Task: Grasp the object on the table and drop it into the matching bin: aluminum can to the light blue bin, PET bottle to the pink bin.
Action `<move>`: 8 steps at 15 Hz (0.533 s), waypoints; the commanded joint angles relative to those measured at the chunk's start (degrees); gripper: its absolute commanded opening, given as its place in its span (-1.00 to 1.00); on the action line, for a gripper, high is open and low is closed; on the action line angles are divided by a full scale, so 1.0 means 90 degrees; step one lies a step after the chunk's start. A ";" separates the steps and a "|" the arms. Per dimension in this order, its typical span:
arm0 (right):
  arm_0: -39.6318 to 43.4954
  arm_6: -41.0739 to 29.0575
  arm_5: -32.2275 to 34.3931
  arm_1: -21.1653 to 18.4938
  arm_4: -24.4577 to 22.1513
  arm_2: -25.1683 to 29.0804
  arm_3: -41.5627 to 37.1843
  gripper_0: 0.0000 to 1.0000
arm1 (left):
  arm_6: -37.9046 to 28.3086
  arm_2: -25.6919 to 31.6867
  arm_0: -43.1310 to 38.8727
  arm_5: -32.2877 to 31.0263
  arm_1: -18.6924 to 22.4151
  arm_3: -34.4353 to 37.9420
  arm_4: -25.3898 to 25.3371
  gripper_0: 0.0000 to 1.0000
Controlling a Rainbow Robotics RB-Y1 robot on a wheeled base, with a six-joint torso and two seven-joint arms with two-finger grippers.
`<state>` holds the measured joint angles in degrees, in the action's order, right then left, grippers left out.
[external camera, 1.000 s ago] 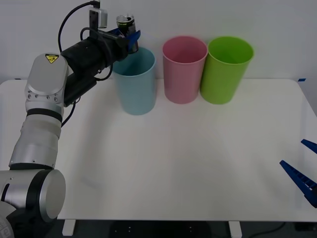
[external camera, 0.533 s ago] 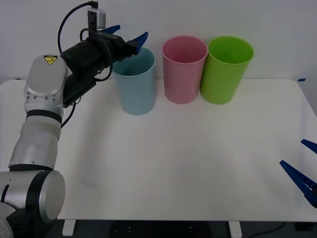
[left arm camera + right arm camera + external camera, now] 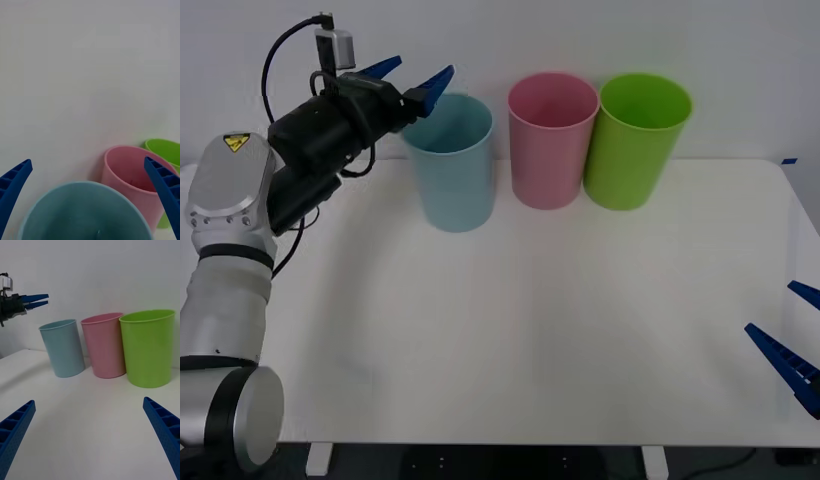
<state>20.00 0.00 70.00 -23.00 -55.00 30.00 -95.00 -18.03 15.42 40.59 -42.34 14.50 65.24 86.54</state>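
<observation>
The left gripper point(image 3: 412, 79) hangs just above the light blue bin point(image 3: 450, 165), at its rim, jaws spread and empty; no can lies on the desk point(image 3: 530, 320), so the drop looks done, the can presumably inside; the right gripper point(image 3: 792, 345) waits well apart, jaws open.

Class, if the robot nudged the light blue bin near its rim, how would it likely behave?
The light blue bin stands tall and tapers toward its base, so it would probably tip rather than slide. It looks like thin plastic, so likely light. Once tipped, its round wall might roll on the table.
</observation>
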 commanded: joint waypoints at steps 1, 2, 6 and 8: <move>0.0000 0.0000 0.0000 0.0000 0.0000 0.0000 0.0000 1.00 | 0.0080 0.0006 -0.0409 -0.0295 0.0312 0.0300 -0.0445 1.00; 0.0000 0.0000 0.0000 0.0000 0.0000 0.0000 0.0000 1.00 | 0.0109 0.0006 -0.0604 -0.0354 0.0410 0.0466 -0.0602 1.00; 0.0000 0.0000 0.0000 0.0000 0.0000 0.0000 0.0000 1.00 | 0.0226 0.0221 -0.1386 -0.0852 0.0810 0.1033 -0.1002 1.00; 0.0000 0.0000 0.0000 0.0000 0.0000 0.0000 0.0000 1.00 | 0.0314 0.0563 -0.1737 -0.1233 0.0879 0.1257 -0.1031 1.00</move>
<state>20.00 0.00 70.00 -23.00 -55.00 30.00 -95.00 -15.52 19.24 26.17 -52.14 22.29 75.69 77.35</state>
